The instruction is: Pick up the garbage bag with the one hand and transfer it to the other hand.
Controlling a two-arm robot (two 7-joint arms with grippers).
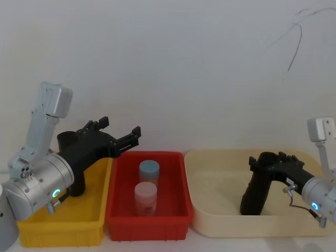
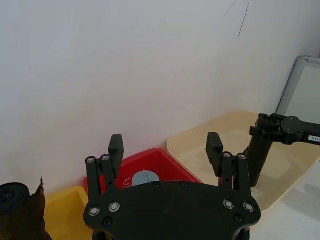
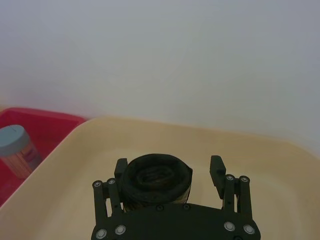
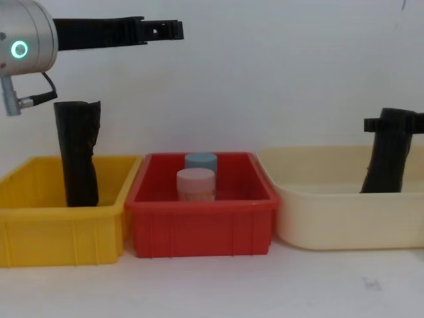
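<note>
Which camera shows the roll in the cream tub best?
Head view: the garbage bag stands nearly whole in the cream tub. Chest hides its base; left wrist shows it far off; right wrist shows its top inside the open right gripper.

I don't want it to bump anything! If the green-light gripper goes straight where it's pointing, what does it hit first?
Probably just the white wall. The left gripper points level, high over the red bin, and misses the right gripper off to the side. Depth is hard to judge.
</note>
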